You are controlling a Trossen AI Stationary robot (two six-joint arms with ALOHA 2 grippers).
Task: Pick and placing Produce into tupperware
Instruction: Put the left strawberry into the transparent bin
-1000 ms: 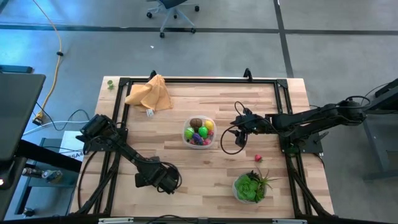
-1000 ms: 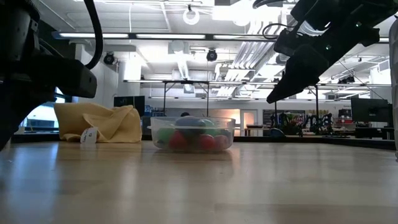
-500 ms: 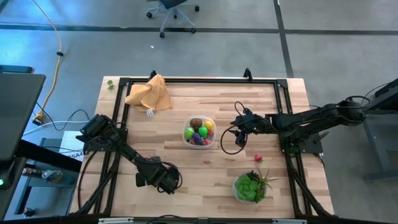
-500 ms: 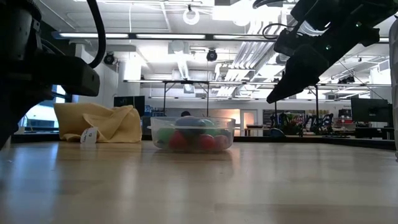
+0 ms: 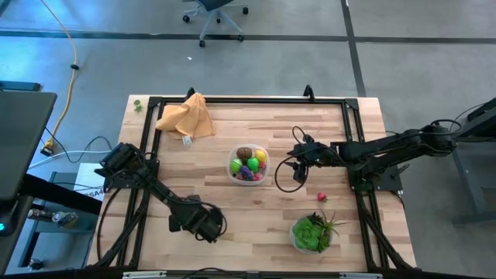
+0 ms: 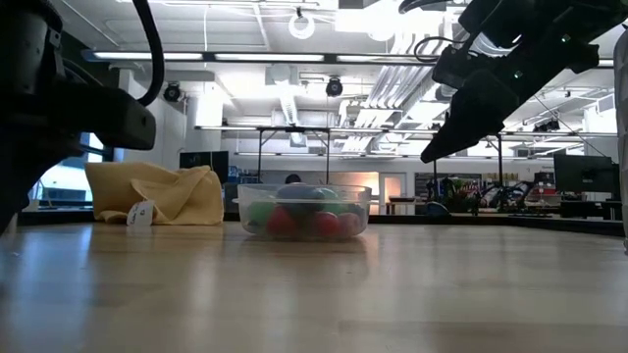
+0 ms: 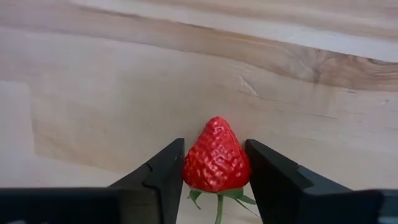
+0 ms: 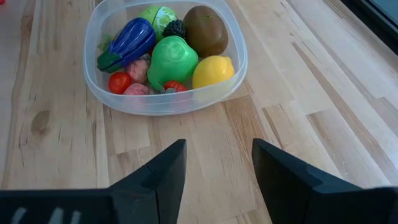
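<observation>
My left hand (image 7: 214,186), low over the table (image 5: 256,225) front-left of the tupperware (image 5: 249,164), clamps a strawberry (image 7: 216,158). Right hand (image 8: 214,177) hovers beside the tupperware, fingers apart, nothing held.

Looked over all four views and honestly all I can read is some large letters, something like SSA4, on the white thing left of the table. No brand or label on the tupperware (image 8: 165,102), no sticker on any of the produce (image 8: 172,61), and the strawberry (image 7: 216,163) sitting in my left gripper (image 7: 214,171) is just plain red with seed dimples. The cloth (image 6: 157,192) has a small white tag (image 6: 142,213) hanging off it, but it's way too tiny to make out any print. Some bright screens or signs glow in the room behind the table in the low view, also too far off to read.
</observation>
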